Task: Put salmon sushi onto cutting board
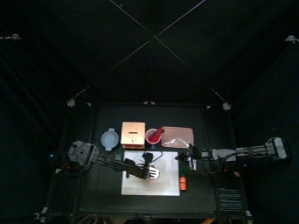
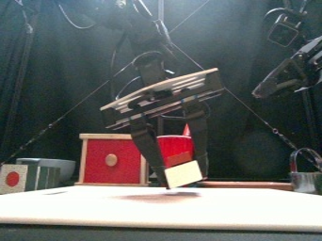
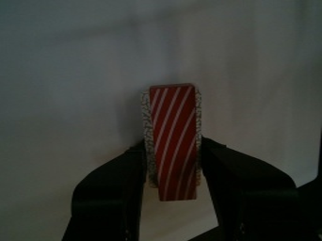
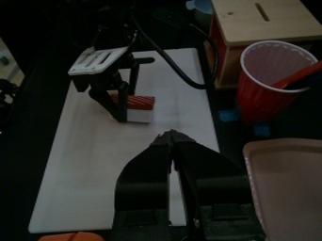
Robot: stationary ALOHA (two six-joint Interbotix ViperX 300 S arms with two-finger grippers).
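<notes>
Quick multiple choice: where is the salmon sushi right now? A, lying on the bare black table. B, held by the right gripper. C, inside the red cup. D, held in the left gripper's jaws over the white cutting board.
D: the left gripper clamps the salmon sushi just above the cutting board; the front view shows a gap beneath it.

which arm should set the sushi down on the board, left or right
Left. Its gripper is shut on the salmon sushi, held just above the cutting board. The right gripper is shut and empty, off to the side.

No legible text, label or number anywhere.
</notes>
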